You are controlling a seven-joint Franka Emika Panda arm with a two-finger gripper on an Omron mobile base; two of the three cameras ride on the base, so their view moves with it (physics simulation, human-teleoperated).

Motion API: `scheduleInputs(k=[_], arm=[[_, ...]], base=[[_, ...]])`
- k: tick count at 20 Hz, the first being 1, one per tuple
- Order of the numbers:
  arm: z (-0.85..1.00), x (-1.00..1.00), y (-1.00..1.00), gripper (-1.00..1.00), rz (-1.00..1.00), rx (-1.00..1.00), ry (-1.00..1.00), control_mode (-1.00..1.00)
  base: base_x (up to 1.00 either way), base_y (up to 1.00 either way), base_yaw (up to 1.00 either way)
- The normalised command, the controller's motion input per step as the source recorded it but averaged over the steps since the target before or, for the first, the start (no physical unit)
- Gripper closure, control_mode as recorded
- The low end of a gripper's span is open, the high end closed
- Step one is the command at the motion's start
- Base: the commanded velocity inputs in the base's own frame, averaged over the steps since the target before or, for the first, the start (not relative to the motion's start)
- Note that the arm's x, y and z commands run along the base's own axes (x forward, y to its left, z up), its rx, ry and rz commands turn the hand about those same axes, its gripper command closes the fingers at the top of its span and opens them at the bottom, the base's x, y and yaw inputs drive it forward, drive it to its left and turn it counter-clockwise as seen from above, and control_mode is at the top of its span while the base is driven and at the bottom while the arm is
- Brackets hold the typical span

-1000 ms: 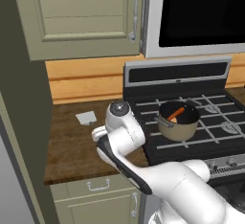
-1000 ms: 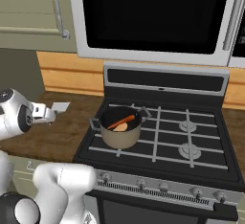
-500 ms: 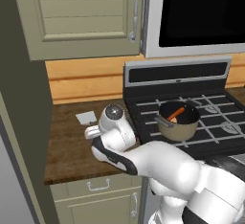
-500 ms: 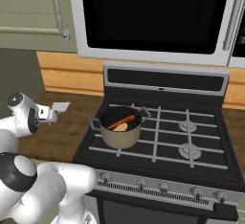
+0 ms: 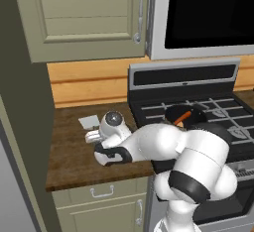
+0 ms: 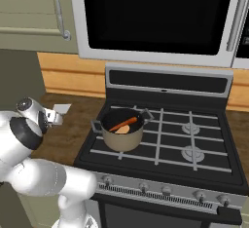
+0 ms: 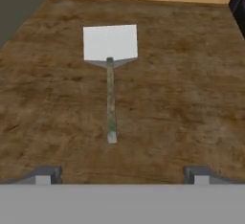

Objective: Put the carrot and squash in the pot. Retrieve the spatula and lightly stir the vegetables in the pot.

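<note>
On the wooden counter point(image 7: 191, 98) left of the stove, the spatula point(image 7: 110, 70) lies flat, handle toward the gripper point(image 7: 122, 173), which hovers spread wide and empty, seemingly lined up for grasping. Carrot point(image 6: 122, 123) and squash point(image 6: 123, 130) already sit in the pot point(image 6: 121, 139).

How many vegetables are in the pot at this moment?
2. The carrot lies slanted across the inside of the pot, and the squash sits just beneath it. Others could be hidden lower inside.

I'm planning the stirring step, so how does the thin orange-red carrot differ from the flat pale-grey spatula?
The thin orange-red carrot leans tilted inside the pot; the flat pale-grey spatula lies flat on the wooden counter. The carrot is a tapered stick; the spatula has a squarish blade on a thin handle. Both are long and slender.
</note>
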Motion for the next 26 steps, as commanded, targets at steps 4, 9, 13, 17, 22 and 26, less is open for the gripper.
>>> scheduleInputs(k=[4,9,13,17,22,26], arm=[[-0.18,0.42,0.15,-1.0,-0.03,0.0,0.04,-1.0],[0.0,0.23,0.38,-1.0,0.0,0.01,0.14,-1.0],[0.0,0.09,0.22,-1.0,0.0,0.0,0.13,-1.0],[-0.01,0.16,0.0,-1.0,-0.03,0.0,0.06,-1.0],[-0.1,0.23,0.0,-1.0,-0.03,0.0,0.06,-1.0],[-0.23,0.04,-0.02,-1.0,-0.03,0.0,0.07,-1.0]], base=[[0.0,0.0,0.0],[0.0,0.0,0.0],[0.0,0.0,0.0],[0.0,0.0,0.0],[0.0,0.0,0.0],[0.0,0.0,0.0]])
